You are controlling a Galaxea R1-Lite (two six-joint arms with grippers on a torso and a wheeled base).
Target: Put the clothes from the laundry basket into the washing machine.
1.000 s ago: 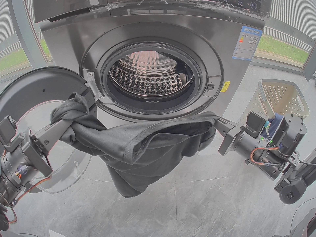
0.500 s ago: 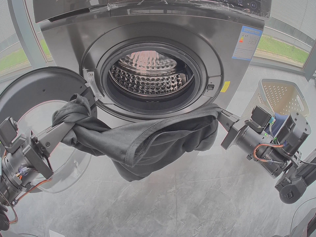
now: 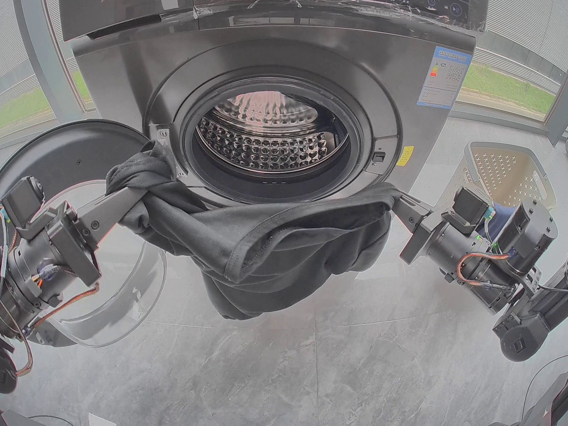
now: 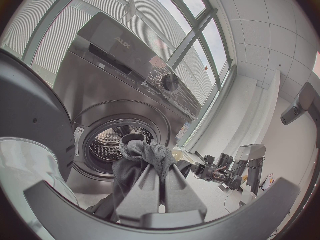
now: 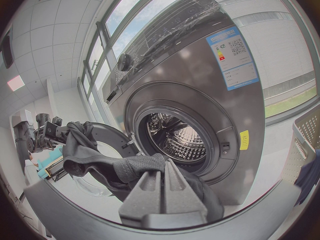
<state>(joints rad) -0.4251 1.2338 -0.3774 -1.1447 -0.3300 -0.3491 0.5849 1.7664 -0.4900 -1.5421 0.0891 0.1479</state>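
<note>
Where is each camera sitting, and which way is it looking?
Head view: on the robot's head, looking forward and down at the washing machine; both arms show, left claw and right claw shut on the dark shirt.
Left wrist view: on the left wrist, facing the drum past its own claw; the right arm shows farther off.
Right wrist view: on the right wrist, facing the drum too, own claw in front; the left arm farther off.
Shared: all three show the dark shirt and drum.

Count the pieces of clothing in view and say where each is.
2. A dark grey garment hangs between the left claw and right claw; a blue one lies in the laundry basket, where more may be hidden.
</note>
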